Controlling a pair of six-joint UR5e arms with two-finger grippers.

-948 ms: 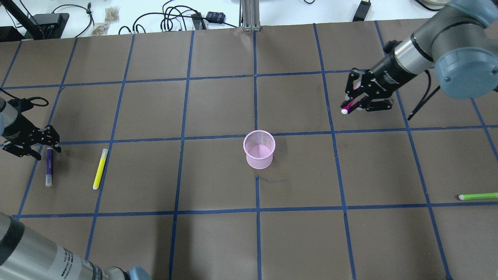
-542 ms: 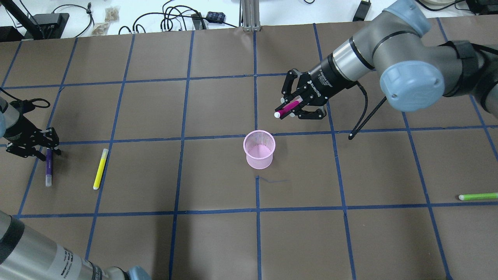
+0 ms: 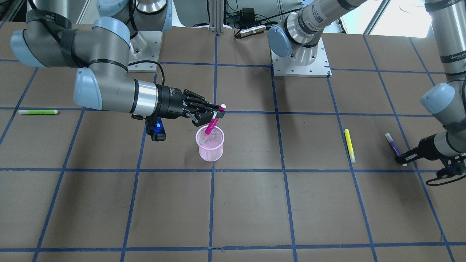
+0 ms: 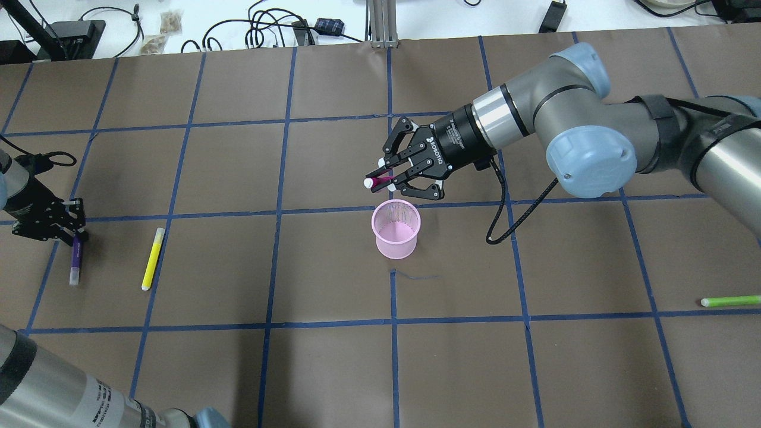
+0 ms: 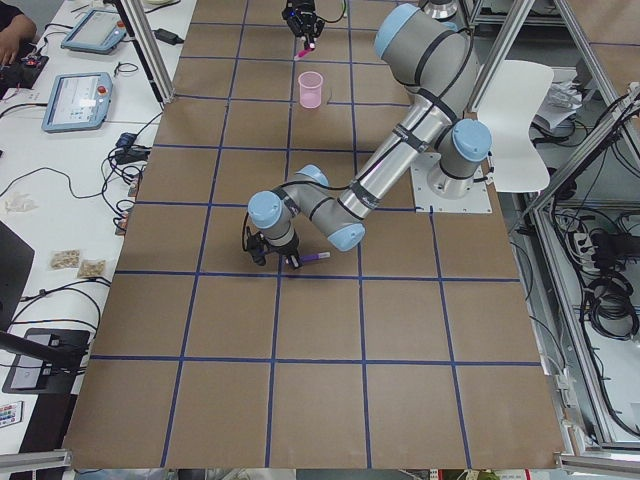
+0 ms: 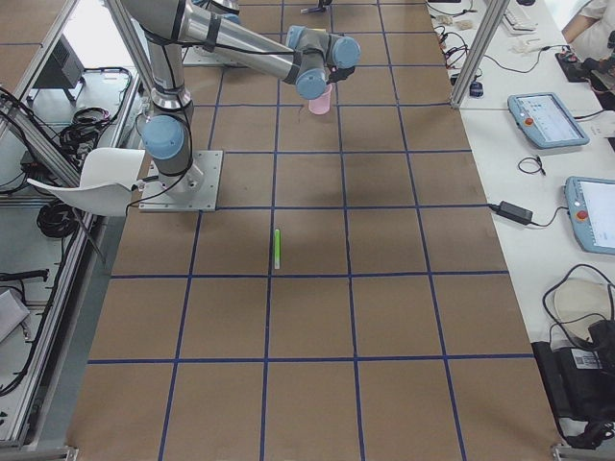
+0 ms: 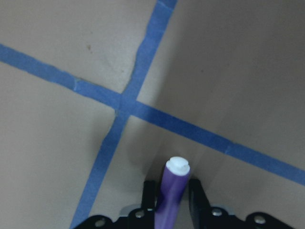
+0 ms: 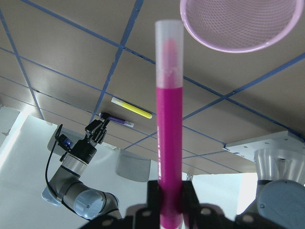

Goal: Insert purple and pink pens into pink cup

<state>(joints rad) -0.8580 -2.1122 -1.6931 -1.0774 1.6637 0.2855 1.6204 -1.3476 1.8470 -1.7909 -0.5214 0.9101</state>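
The pink mesh cup (image 4: 396, 229) stands upright at the table's middle, also in the front view (image 3: 210, 147). My right gripper (image 4: 386, 180) is shut on the pink pen (image 4: 379, 179) and holds it tilted just above the cup's far rim; the front view shows the pen (image 3: 213, 123) over the cup's mouth. In the right wrist view the pen (image 8: 170, 124) points toward the cup (image 8: 238, 28). The purple pen (image 4: 74, 264) lies on the table at the far left. My left gripper (image 4: 72, 236) is closing on its upper end, and the pen (image 7: 172, 188) sits between the fingers.
A yellow highlighter (image 4: 153, 258) lies just right of the purple pen. A green highlighter (image 4: 730, 301) lies at the right edge. Cables and boxes (image 4: 279, 30) sit beyond the table's far edge.
My right arm has swung left with the pink pen, from the right side to just above the cup. My left gripper has begun closing on the purple pen.
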